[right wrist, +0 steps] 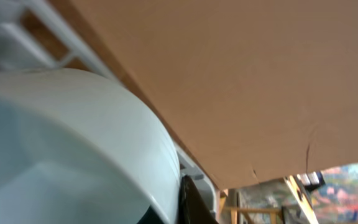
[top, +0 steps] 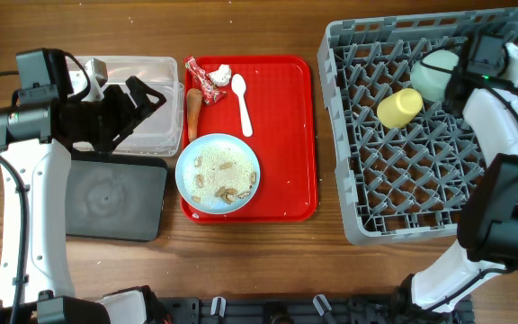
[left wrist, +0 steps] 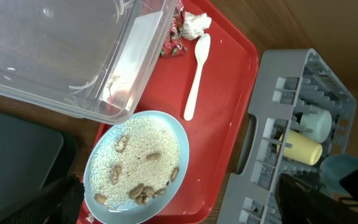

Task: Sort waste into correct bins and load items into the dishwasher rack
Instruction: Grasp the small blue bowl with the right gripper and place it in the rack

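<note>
The pale blue plate (top: 217,174) holds rice and beige crumbs (top: 232,193) on the red tray. Above it lie the carrot piece (top: 193,112), the red-and-white wrapper (top: 203,79), the tissue wad (top: 223,73) and the white spoon (top: 241,104). My left gripper (top: 145,106) is open and empty over the clear tub's (top: 156,67) right end; in the left wrist view (left wrist: 179,208) its fingers straddle the plate (left wrist: 135,165). My right gripper (top: 462,76) is shut on the light blue bowl (top: 433,74) over the grey rack (top: 421,180), next to the yellow cup (top: 399,107). The bowl (right wrist: 73,137) fills the lower left of the right wrist view.
The black tray (top: 115,198) lies in front of the clear tub. The flat red serving tray (top: 286,135) sits between the bins and the rack. A bluish rounded shape (left wrist: 344,167) shows in the rack by the cup in the left wrist view.
</note>
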{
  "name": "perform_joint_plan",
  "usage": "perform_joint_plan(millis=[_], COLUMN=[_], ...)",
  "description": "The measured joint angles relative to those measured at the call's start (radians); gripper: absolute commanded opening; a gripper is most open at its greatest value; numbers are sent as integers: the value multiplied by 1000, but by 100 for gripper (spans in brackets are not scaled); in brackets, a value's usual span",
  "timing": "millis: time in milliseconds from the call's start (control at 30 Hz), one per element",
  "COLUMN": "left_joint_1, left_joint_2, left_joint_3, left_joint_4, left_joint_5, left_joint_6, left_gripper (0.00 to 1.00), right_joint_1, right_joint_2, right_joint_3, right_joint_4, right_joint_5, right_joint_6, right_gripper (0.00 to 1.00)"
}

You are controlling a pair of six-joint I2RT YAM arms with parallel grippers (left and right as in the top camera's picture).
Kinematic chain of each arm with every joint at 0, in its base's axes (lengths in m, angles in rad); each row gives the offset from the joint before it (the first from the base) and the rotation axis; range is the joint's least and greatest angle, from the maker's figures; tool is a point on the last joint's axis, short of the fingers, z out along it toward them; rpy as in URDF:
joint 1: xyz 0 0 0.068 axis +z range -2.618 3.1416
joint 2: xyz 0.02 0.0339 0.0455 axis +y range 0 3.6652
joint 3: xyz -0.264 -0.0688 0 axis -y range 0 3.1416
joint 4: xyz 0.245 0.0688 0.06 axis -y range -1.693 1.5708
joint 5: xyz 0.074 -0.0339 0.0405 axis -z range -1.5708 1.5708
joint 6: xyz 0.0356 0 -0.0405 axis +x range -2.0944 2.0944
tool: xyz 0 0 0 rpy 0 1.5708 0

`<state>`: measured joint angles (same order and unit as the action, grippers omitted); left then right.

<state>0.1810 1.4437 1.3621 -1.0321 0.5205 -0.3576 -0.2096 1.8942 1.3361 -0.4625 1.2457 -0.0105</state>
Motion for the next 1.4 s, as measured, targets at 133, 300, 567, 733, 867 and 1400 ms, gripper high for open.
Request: perform_joint_plan(millis=[133, 300, 567, 733, 867, 1400], left_joint_1=[0, 0, 0, 0, 0, 0], left_joint_2=[0, 0, 0, 0, 0, 0], left_joint_3=[0, 0, 0, 0, 0, 0], left_joint_4=[0, 0, 0, 1, 0, 0], left_joint_5=[0, 0, 0, 0, 0, 0], left_joint_6=[0, 0, 0, 0, 0, 0], left_gripper=[100, 100, 100, 100, 100, 100], right_joint_1=[69, 239, 375, 421, 537, 682], right_joint_2=[0, 0, -79, -129, -206, -234], right_joint_3=[-8, -8, -8, -8, -13, -13], right_joint_4=[-8, -21, -23, -116, -207, -206], right_joint_5=[-14, -5, 46, -87, -505, -1259], right_joint_6=[-14, -17, -5, 27, 93, 294], right_gripper=[15, 58, 58, 51, 47, 24])
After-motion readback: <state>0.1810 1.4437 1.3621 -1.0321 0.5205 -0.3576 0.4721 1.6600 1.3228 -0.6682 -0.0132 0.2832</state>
